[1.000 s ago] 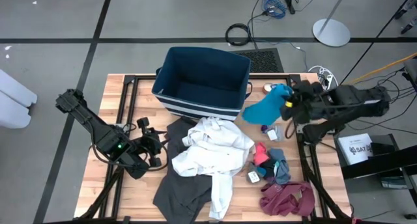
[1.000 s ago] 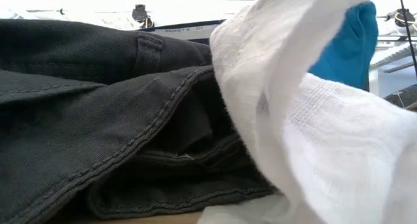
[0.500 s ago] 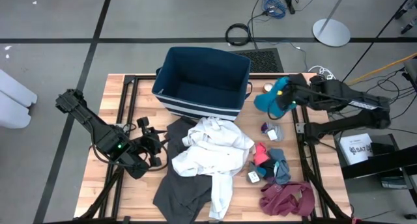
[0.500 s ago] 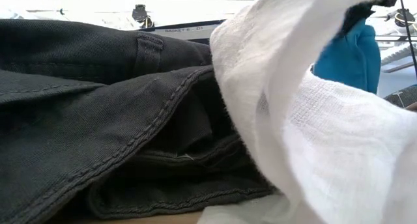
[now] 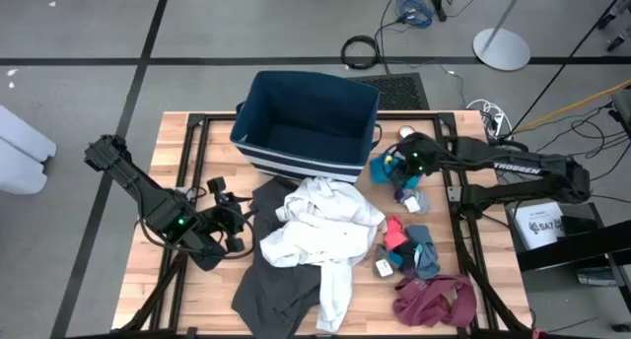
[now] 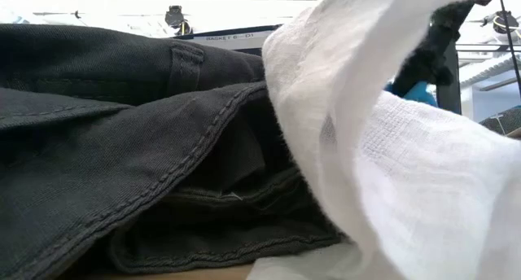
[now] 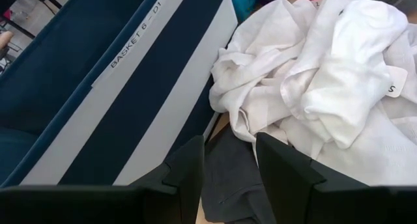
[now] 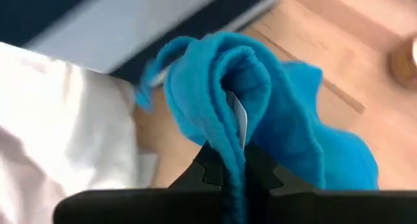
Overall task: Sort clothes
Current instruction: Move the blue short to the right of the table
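We see right pincer (image 5: 402,162) just right of blue bin (image 5: 308,125), clamped tight on bright blue top (image 8: 260,113), which hangs bunched from its fingers over tabletop (image 5: 212,142). White top (image 5: 317,221) sprawls mid-tabletop over dark grey garment (image 5: 278,292). Maroon top (image 5: 434,300) at front right. Left pincer (image 7: 229,168) waits near bin's striped wall, fingers parted, empty.

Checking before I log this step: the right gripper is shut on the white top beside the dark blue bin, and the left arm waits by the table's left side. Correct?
Not quite. The right gripper is shut on the bright blue top, not the white top, as the right wrist view shows. The rest holds.
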### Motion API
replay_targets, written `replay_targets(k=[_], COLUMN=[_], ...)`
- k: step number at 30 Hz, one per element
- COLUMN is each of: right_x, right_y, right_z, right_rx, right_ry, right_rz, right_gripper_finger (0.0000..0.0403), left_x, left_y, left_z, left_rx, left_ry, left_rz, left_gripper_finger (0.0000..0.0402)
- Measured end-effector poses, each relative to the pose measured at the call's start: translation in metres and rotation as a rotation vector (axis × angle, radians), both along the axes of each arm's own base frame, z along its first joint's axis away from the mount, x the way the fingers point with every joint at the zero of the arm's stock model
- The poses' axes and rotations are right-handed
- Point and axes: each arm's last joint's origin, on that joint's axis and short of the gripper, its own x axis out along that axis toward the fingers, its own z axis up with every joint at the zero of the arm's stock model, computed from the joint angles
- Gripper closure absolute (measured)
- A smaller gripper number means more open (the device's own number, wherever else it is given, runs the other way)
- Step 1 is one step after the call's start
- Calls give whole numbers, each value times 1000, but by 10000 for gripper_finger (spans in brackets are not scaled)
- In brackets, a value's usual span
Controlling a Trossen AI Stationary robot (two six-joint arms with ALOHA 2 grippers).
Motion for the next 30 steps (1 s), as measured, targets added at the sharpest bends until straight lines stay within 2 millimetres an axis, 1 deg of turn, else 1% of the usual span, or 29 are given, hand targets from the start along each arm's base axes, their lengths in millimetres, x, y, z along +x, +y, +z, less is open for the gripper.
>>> replay_targets(k=[5,10,14,19,24,27,30], right_x=[-4,-3,1,3,2,4,7], right_y=[-11,-23,-31,-35,-34,-33,-34], right_z=[-20,-36,-45,-53,-51,-38,-21], right_rx=[11,-6,5,7,25,58,78], right_ry=[100,192,242,301,313,301,287], right_rz=[-144,-255,-310,-278,-233,-192,-178], right_gripper_finger=[396,395,370,320,264,237,220], left_x=[0,0,0,0,1,2,2], left_y=[0,0,0,0,-1,-2,-2], left_z=[0,0,0,0,0,0,0], left_rx=[-1,-2,-2,-5,-21,-39,-41], left_ry=[0,0,0,1,-2,-9,-11], left_rz=[0,0,0,0,-5,-10,-10], left_gripper_finger=[252,252,252,252,252,252,252])
